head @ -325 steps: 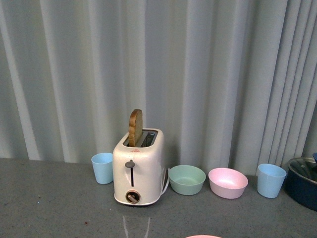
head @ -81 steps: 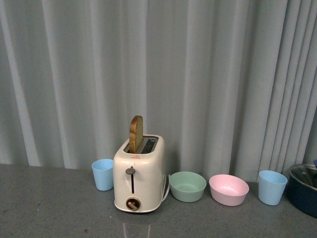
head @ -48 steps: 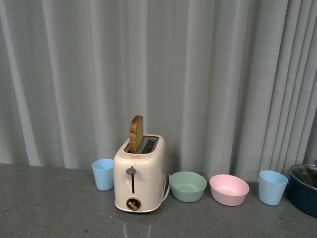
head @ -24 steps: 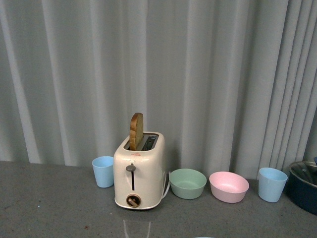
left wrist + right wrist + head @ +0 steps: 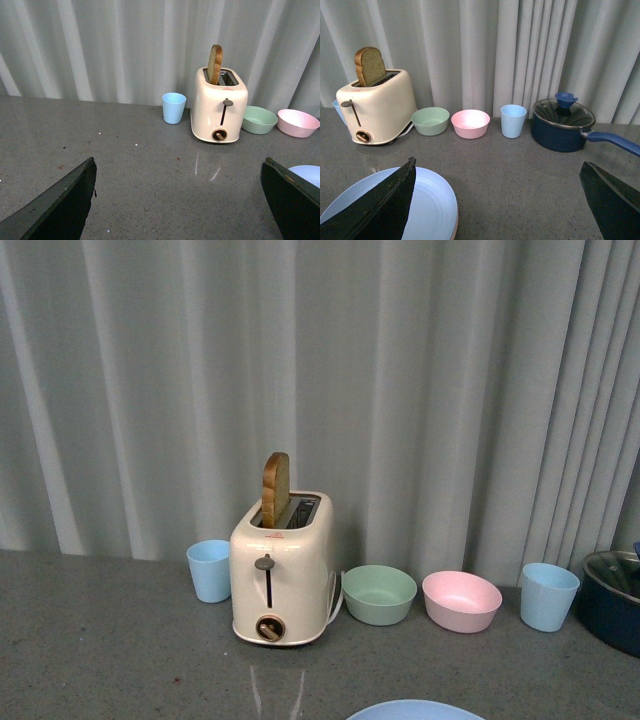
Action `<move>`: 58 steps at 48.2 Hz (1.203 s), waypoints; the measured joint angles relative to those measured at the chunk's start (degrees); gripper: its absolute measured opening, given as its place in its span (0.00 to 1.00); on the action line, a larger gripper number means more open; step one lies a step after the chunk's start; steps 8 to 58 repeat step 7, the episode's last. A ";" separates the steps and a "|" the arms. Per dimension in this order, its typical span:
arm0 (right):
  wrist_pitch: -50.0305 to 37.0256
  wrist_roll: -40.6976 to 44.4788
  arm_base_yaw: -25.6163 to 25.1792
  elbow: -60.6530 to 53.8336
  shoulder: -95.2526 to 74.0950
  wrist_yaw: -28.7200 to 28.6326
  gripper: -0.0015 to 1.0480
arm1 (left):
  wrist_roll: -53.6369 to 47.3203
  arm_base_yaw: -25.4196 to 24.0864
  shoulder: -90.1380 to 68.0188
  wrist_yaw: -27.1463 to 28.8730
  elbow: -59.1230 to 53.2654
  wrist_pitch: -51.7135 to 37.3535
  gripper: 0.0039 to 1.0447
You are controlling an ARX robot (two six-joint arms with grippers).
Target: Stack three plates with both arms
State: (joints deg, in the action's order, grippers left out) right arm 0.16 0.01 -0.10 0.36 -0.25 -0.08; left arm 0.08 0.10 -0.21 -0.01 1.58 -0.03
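While the light blue plate (image 5: 390, 205) is lying on the grey counter (image 5: 520, 175) close in front of us, with a pink rim peeking out beneath its edge in the right wrist view, we are judging that it is already resting on the pink plate (image 5: 455, 226); the cream plate is not showing in any view. We are expecting these plates to be stiff, fairly light and smooth enough to slip, so we are planning to take any plate by its thin rim. We are seeing the left gripper (image 5: 185, 210) with its jaws spread wide and holding nothing, and the right gripper (image 5: 497, 207) standing likewise, wide apart and empty. Along the curtain, the toaster (image 5: 280, 570) is holding one slice of bread (image 5: 275, 490) upright in a slot, the green bowl (image 5: 379, 594) and pink bowl (image 5: 462, 601) are looking empty, the blue cups (image 5: 549, 596) are hiding their insides, and the dark blue saucepan (image 5: 563, 124) is sitting lidded.
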 joint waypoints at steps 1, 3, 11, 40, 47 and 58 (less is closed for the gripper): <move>0.00 0.00 0.00 0.00 0.00 0.00 0.93 | 0.00 0.00 0.00 0.00 0.00 0.00 0.94; 0.00 0.00 0.00 0.00 0.00 0.00 0.93 | 0.00 0.00 0.00 0.00 0.00 0.00 0.94; 0.00 0.00 0.00 0.00 0.00 0.00 0.93 | 0.00 0.00 0.00 0.00 0.00 0.00 0.94; 0.00 0.00 0.00 0.00 0.00 0.00 0.93 | 0.00 0.00 0.00 0.00 0.00 0.00 0.94; 0.00 0.00 0.00 0.00 0.00 0.00 0.93 | 0.00 0.00 0.00 0.00 0.00 0.00 0.94; 0.00 0.00 0.00 0.00 0.00 0.00 0.93 | 0.00 0.00 0.00 0.00 0.00 0.00 0.94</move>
